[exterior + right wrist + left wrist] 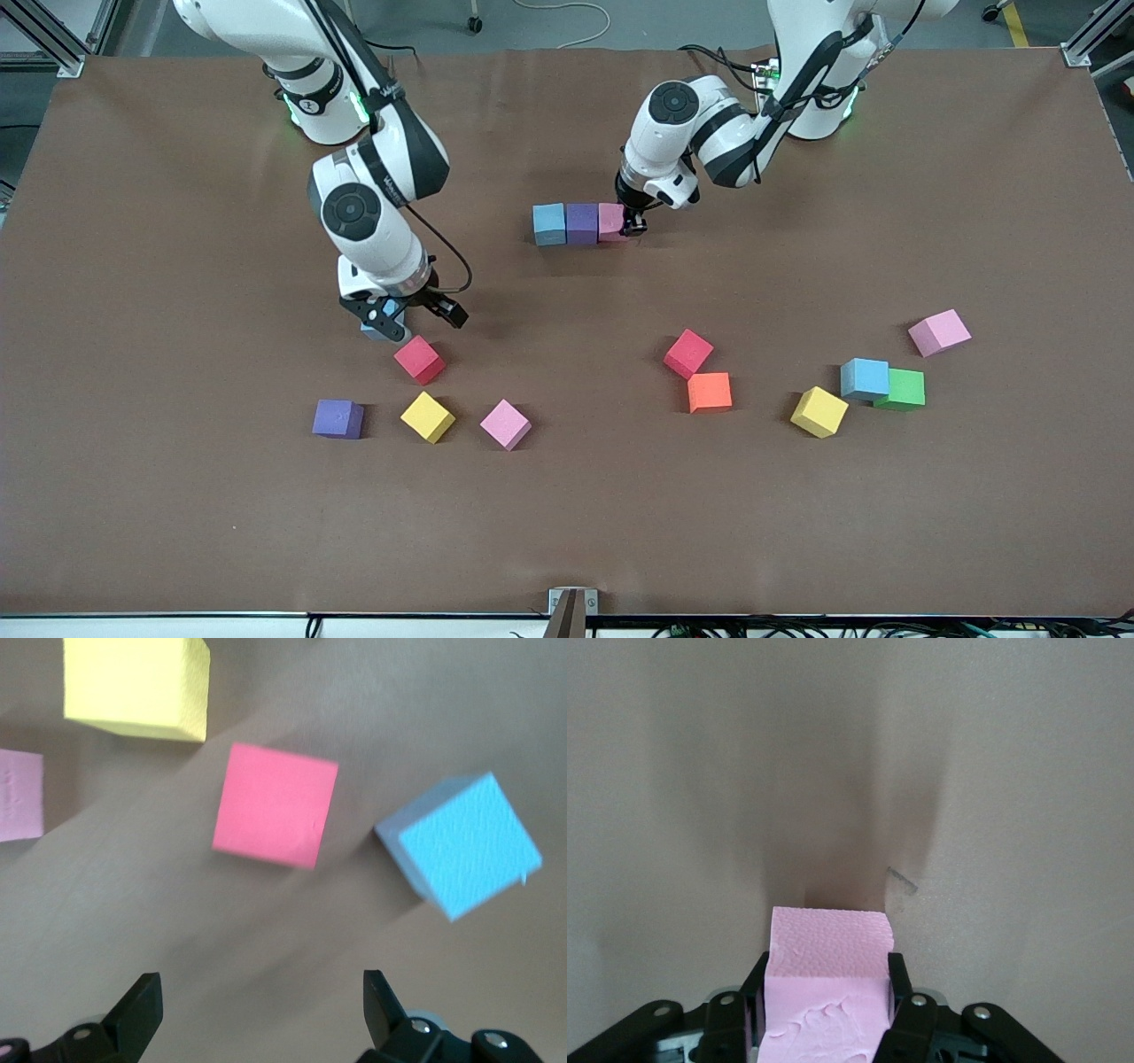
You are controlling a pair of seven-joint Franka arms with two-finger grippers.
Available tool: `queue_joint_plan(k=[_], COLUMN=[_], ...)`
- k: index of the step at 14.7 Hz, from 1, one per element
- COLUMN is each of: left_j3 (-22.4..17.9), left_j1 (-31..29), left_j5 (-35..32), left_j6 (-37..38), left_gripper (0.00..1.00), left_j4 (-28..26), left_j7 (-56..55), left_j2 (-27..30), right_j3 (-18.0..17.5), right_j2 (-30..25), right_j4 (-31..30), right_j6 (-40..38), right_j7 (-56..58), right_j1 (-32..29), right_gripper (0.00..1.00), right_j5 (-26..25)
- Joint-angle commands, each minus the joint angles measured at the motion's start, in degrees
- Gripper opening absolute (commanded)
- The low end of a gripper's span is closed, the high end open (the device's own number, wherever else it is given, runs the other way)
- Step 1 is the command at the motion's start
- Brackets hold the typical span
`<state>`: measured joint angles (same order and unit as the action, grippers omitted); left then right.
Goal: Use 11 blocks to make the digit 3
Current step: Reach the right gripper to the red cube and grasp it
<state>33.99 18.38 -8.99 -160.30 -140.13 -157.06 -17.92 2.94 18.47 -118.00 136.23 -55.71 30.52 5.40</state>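
The pink foam cube [610, 221], clamped in the left gripper [633, 226], sits on the brown counter [177, 514] apparently touching the purple foam cube [582, 222]; flushness should be checked before release. The right gripper [403, 312], jaws wide, hovers above a red foam cube [461, 843].

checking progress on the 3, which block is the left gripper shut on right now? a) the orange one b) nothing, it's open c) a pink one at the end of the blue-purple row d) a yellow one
c: the left gripper is shut on the pink block, which sits touching the purple block beside the blue block; the left wrist view shows pink foam between its fingers.
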Motion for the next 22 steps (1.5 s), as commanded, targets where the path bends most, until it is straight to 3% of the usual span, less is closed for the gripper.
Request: queue_joint_plan(k=[1,7,18,19,20,22], left_j3=[0.3,0.3,0.3,0.2,0.3,0.2], left_j1=[0.9,0.9,0.8,0.8,0.8,0.8], left_j5=[0.1,-0.2,-0.3,-0.3,-0.3,-0.3], left_j6=[-1.2,-1.2,-1.2,-1.2,-1.2,-1.2], left_gripper=[0.11,0.13,0.16,0.16,0.16,0.17], left_j4=[-0.4,-0.1,0.8,1.2,1.3,1.7], left_j7=[-6.0,-6.0,-6.0,-6.0,-5.9,-5.9], left_j2=[-0.3,-0.6,-1.1,-1.1,-1.4,-1.8], right_j3=[-1.0,-1.0,-1.0,-1.0,-1.0,-1.0], right_j2=[3.3,8.3,13.2,13.2,13.2,13.2], right_j4=[3.3,7.5,9.6,9.6,9.6,10.1], right_j6=[-0.4,0.2,3.9,3.7,3.5,3.1], right_j7=[5.0,4.1,-4.1,-4.2,-4.2,-3.9], right_j1=[-4.4,-6.1,-6.5,-6.6,-6.6,-6.7], right_gripper=[1.0,1.0,0.98,0.94,0.77,0.27], right_j5=[-0.7,0.1,-0.4,-0.4,-0.4,-0.4])
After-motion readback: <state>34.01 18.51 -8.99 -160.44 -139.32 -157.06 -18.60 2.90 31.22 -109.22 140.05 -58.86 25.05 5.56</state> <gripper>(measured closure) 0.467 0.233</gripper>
